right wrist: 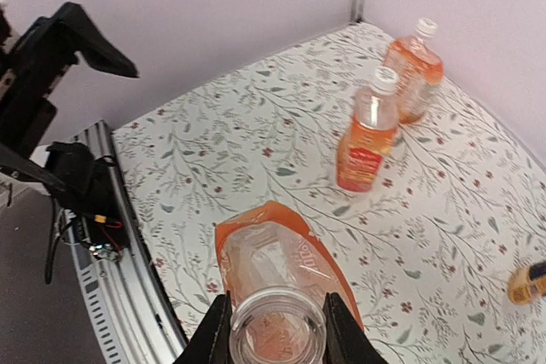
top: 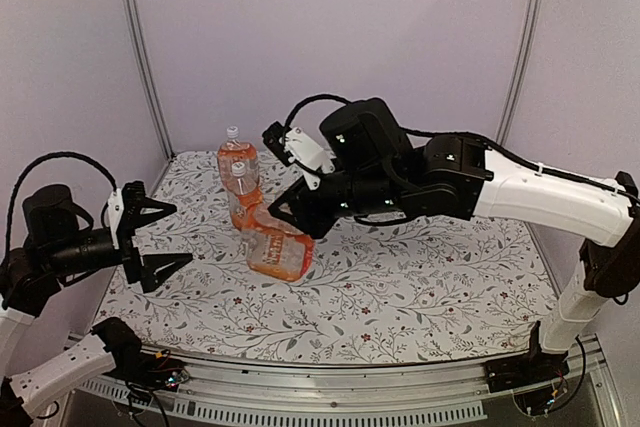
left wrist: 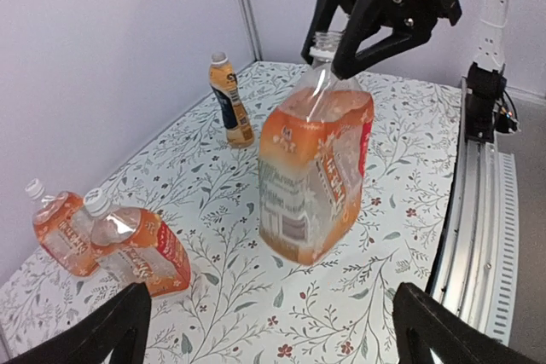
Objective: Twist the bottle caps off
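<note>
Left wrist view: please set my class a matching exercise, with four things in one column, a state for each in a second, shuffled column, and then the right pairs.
Things:
1. big bottle
2. dark-labelled bottle
3. left gripper
4. right gripper

States:
A. closed on a bottle neck
B. white cap on
C. no cap, neck open
D. fingers wide apart, holding nothing

Pairs: 1-C, 2-B, 3-D, 4-A

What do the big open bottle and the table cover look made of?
The big open bottle: thin clear plastic, glossy; an orange label wraps round it and its walls look dented. The table cover: matte sheet with printed leaf pattern, cloth or vinyl, cannot tell which.
</note>
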`<state>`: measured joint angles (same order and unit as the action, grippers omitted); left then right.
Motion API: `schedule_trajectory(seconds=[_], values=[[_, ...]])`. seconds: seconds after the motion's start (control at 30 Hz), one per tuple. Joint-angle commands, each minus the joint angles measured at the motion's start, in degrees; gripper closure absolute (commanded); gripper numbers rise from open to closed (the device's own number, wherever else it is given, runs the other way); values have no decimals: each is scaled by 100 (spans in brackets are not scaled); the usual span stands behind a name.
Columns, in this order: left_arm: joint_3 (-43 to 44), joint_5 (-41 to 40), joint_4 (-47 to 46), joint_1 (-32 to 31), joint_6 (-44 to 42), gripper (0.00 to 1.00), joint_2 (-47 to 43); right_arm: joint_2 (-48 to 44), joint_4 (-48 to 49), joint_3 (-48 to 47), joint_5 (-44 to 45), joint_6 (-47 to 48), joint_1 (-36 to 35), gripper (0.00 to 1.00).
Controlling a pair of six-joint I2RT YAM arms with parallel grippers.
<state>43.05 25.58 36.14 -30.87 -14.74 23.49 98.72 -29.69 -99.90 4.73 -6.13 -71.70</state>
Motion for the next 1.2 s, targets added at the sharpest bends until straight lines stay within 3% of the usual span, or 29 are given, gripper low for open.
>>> schedule_trajectory(seconds=[0.0,0.1,0.27,0.47,0.6,0.8,1.17], values=[[-712,-874,-785,473,1116,1,-439,-872,-1108,659,2448,-949,580,100],[-1266,-1297,-1150,878,1895,1,-785,-1440,-1275,1319,3306,-1426,1099,100],[-1788,-1885,-1461,1494,2646,1,-1084,-1949,-1151,1962,3427,-1762,2453,100],[-1941,-2433,-1405,1933,2477,0,-1228,-1386,-249,1984,3353,-1373,3454,100],[-2001,-2532,-1396,2149,2467,0,-1307,-682,101,1758,2929,-1589,3921,100],[-2068,-2348,-1511,2211,2459,0,-1367,336,330,1379,2944,-2013,3977,100],[-2112,-2226,-1593,2211,2464,0,-1360,921,742,1393,3215,-2606,3982,100]])
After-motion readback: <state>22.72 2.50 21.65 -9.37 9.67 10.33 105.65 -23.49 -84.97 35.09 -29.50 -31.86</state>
